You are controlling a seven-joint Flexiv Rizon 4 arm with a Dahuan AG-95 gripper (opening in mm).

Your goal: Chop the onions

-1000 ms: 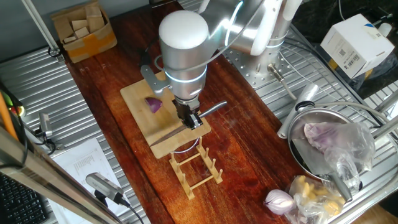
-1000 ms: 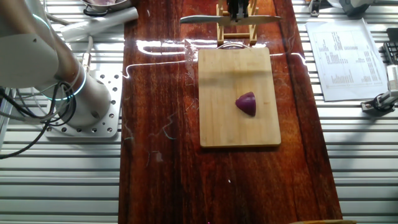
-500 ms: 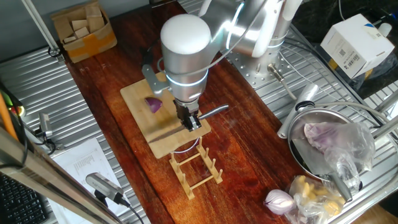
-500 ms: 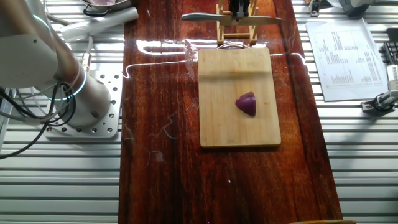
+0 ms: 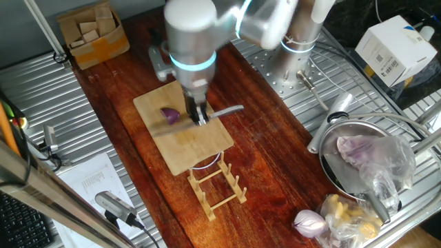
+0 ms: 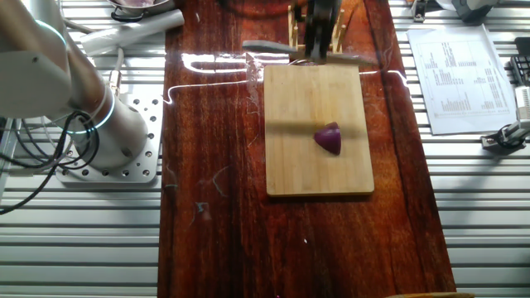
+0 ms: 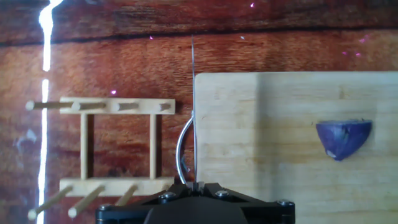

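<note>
Purple onion wedge (image 7: pixel 342 138); pale bamboo board (image 7: pixel 273 155); red-brown table (image 6: pixel 211 223).

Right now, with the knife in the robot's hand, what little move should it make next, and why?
Probably slide the knife sideways until its blade hangs over the onion wedge. The jaws are shut on the knife, but in the hand view the blade runs along the cutting board edge, apart from the whole, uncut wedge.

knife (image 5: pixel 207 114) motion-blurred; jaws cut off at hand view's bottom edge.
</note>
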